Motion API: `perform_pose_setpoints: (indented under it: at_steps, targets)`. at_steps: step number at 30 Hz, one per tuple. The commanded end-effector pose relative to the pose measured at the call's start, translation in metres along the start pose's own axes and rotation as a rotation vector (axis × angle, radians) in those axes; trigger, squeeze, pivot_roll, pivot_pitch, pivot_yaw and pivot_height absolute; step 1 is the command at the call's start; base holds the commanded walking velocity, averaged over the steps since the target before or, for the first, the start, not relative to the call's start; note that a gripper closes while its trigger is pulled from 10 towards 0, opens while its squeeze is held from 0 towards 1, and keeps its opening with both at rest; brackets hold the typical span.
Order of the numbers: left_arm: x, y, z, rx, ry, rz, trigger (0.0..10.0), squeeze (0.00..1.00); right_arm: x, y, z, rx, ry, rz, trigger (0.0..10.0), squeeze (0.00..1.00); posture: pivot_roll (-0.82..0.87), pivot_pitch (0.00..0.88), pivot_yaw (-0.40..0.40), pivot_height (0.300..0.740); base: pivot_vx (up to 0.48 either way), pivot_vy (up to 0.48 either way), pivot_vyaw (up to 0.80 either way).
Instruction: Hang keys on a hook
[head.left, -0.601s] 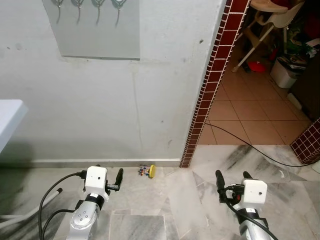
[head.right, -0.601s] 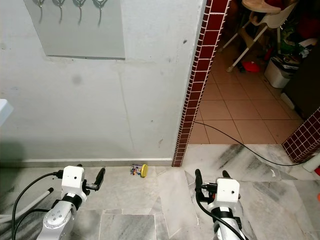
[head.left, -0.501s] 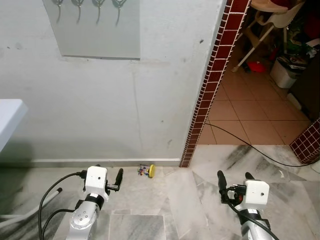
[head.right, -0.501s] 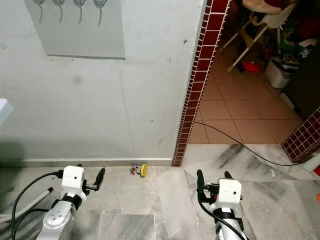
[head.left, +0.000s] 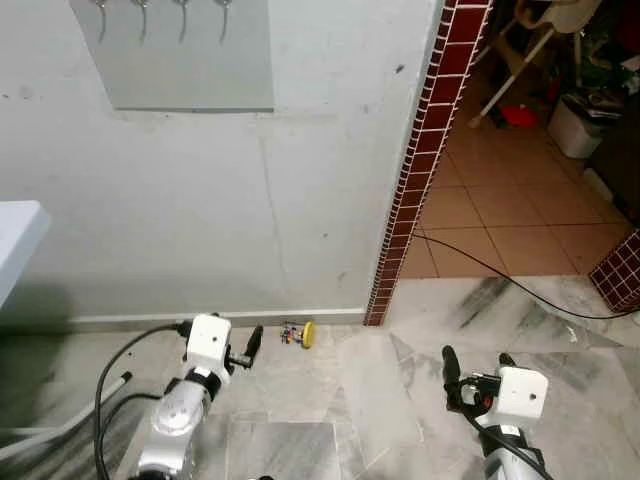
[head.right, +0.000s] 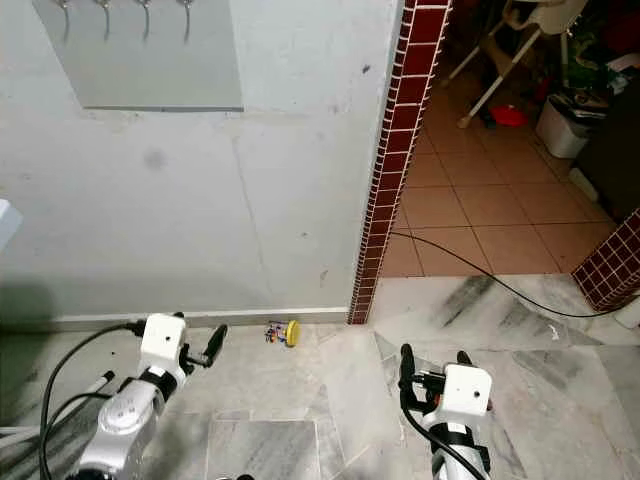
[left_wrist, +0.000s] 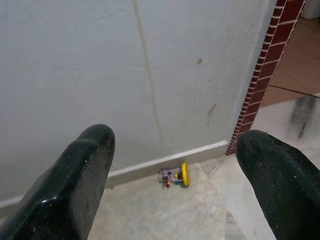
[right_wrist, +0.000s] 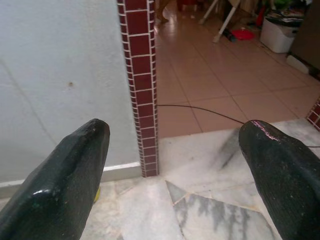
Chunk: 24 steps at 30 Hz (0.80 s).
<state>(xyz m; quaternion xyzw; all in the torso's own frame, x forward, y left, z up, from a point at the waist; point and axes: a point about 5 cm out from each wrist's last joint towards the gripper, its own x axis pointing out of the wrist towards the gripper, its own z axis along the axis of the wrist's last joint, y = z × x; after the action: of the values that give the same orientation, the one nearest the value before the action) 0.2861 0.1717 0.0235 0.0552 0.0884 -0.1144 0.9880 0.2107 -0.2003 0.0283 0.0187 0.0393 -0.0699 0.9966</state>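
Observation:
A small bunch of keys with a yellow tag (head.left: 298, 334) lies on the marble floor against the skirting of the grey wall, also seen as keys (left_wrist: 174, 176) in the left wrist view. High on the wall, a grey panel (head.left: 180, 60) carries several metal hooks (head.left: 182, 10). My left gripper (head.left: 248, 343) is open and empty, low over the floor, a short way left of the keys and pointing at them. My right gripper (head.left: 477, 360) is open and empty, further right over the marble, facing the brick pillar (right_wrist: 140, 75).
A dark red brick pillar (head.left: 415, 170) ends the wall just right of the keys. Beyond it lies a tiled room with a black cable (head.left: 500, 285) across the floor, a chair and a bin (head.left: 575, 125). A white edge (head.left: 15, 235) juts in at the left.
The view has tipped down a little, so the hooks sit higher in the picture. My left gripper has moved forward and right, closer to the keys. The right gripper has barely shifted.

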Motion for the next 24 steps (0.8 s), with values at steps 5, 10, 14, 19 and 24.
perform_pose_setpoints:
  at_steps: [5, 10, 14, 19, 24]
  targets:
    - [0.003, 0.001, -0.003, -0.007, 0.036, 0.001, 10.0, 0.0, -0.003, -0.005, 0.001, -0.01, 0.006, -0.025, 10.0, 0.0, -0.04, 0.136, 0.058, 0.74, 0.0, 0.0, 0.0]
    - [0.007, -0.001, 0.003, -0.01, 0.019, -0.013, 10.0, 0.0, -0.003, -0.003, 0.002, -0.008, 0.005, -0.018, 10.0, 0.0, -0.04, 0.134, 0.056, 0.74, 0.0, 0.0, 0.0]
    - [0.009, -0.002, 0.003, -0.012, 0.02, -0.013, 10.0, 0.0, -0.001, -0.003, 0.002, -0.013, 0.007, -0.008, 10.0, 0.0, -0.04, 0.129, 0.048, 0.74, 0.0, 0.0, 0.0]
    - [0.01, -0.003, 0.003, -0.016, 0.02, -0.008, 10.0, 0.0, 0.002, -0.005, 0.004, -0.021, 0.005, -0.005, 10.0, 0.0, -0.04, 0.136, 0.037, 0.74, 0.0, 0.0, 0.0]
    - [0.01, -0.002, 0.005, -0.03, 0.01, -0.001, 10.0, 0.0, 0.006, -0.006, 0.009, -0.029, 0.0, 0.013, 10.0, 0.0, -0.03, 0.156, 0.035, 0.74, 0.0, 0.0, 0.0]
